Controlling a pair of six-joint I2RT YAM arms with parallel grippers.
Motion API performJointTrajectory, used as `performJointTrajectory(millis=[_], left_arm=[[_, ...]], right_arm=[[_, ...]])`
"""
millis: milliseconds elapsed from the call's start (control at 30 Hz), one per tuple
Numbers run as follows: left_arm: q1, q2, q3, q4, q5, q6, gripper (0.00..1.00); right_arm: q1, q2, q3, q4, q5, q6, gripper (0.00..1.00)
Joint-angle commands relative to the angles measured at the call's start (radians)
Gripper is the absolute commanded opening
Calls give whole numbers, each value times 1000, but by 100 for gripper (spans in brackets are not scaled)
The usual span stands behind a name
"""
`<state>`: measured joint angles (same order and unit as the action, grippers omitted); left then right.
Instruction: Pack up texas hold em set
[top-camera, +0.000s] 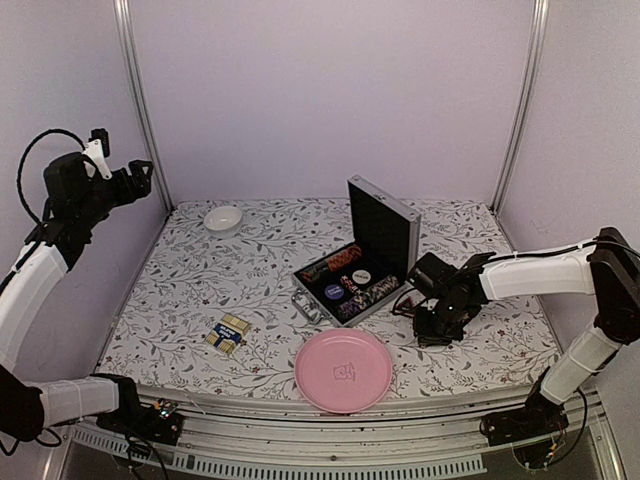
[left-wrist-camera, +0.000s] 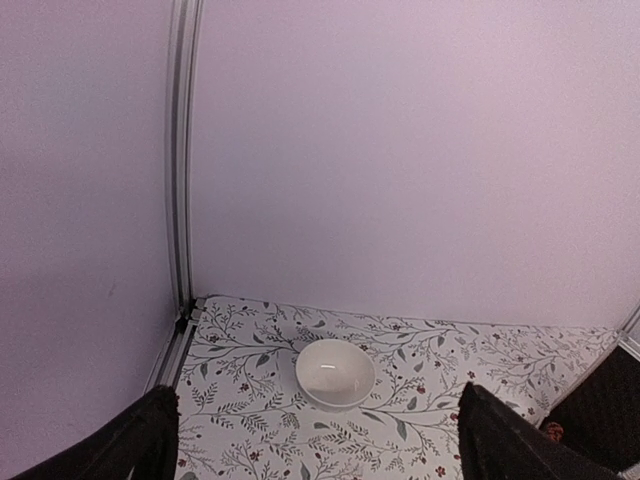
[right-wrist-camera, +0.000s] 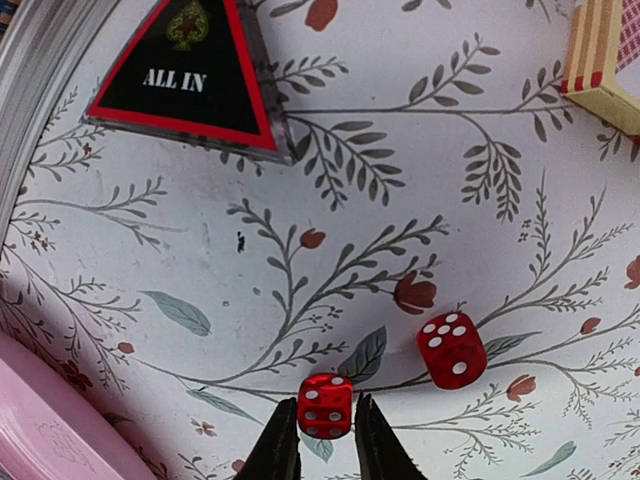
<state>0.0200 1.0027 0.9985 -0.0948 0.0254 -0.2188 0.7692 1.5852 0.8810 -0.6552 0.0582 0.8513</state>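
Currently the step in hand is pickup of a loose die (right-wrist-camera: 325, 405) for return to the case (top-camera: 365, 255). The case stands open at mid-table with its lid upright and chips in its tray. The die lies on the table (top-camera: 200, 270) just right of the case. The second die (right-wrist-camera: 452, 350) is near it, not touching.

Right gripper (right-wrist-camera: 327, 440): low at the table, jaws narrow. One fingertip (right-wrist-camera: 283, 445) stands on each side of the die. The die rests on the table, not lifted. Firmness of the grip cannot be judged.

Left gripper (left-wrist-camera: 315, 445): high at the far left, facing the bowl (left-wrist-camera: 335, 373). Its jaws are spread wide with nothing between them.

Next move, as judged:
1. Complete the clamp.
2. Lift straight up, clear of the second die.
3. Carry left over the case wall.
4. Release into a free compartment.

A small cube may pivot between narrow tips, so a slow lift is advised. Loose items not yet packed are the second die, the ALL IN marker (right-wrist-camera: 185, 75) and the deck (top-camera: 228, 333) at the near left.
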Motion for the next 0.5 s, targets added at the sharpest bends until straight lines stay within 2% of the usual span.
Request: performJointTrajectory(millis=[0, 367, 467], left_arm=[[3, 1, -8, 20, 16, -8, 97], [4, -6, -9, 20, 17, -8, 97], [3, -6, -8, 20, 19, -8, 97]], right_arm=[[-7, 23, 30, -27, 28, -10, 21], [-6, 36, 36, -30, 29, -18, 20], [-7, 42, 38, -30, 29, -18, 15]])
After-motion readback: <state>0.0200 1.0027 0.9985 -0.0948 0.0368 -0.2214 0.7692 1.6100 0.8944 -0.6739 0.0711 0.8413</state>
